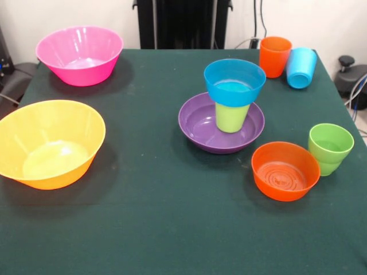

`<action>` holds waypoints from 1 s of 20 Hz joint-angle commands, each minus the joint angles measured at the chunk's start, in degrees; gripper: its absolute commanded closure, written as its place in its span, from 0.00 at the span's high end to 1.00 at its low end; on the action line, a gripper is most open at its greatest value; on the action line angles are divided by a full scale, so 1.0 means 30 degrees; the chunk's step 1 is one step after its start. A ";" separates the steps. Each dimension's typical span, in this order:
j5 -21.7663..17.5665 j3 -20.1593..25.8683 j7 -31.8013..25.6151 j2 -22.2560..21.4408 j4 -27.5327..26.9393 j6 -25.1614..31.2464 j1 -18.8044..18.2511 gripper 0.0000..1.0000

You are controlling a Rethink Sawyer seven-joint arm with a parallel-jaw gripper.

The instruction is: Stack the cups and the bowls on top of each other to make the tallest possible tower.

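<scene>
Mid-worktop, your tower [228, 106] is sitting with the blue bowl [234, 82] overhanging the lime cup [231, 117] in the purple bowl [195, 121]. No tool is showing. I'm judging any off-centre addition risks toppling it.

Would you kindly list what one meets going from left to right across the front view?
Yellow-orange bowl → pink bowl → purple bowl → orange bowl → green cup. The lime-yellow cup, blue bowl, orange cup and light blue cup overlap others in order, so I omit them.
</scene>
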 commanded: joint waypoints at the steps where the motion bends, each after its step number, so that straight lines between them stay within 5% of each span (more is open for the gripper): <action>1: -0.0834 0.3349 -0.3520 0.1059 0.0332 0.0263 0.0308 0.00; 20: -0.2106 0.3743 -0.3385 0.2853 0.1413 0.1017 0.0847 0.00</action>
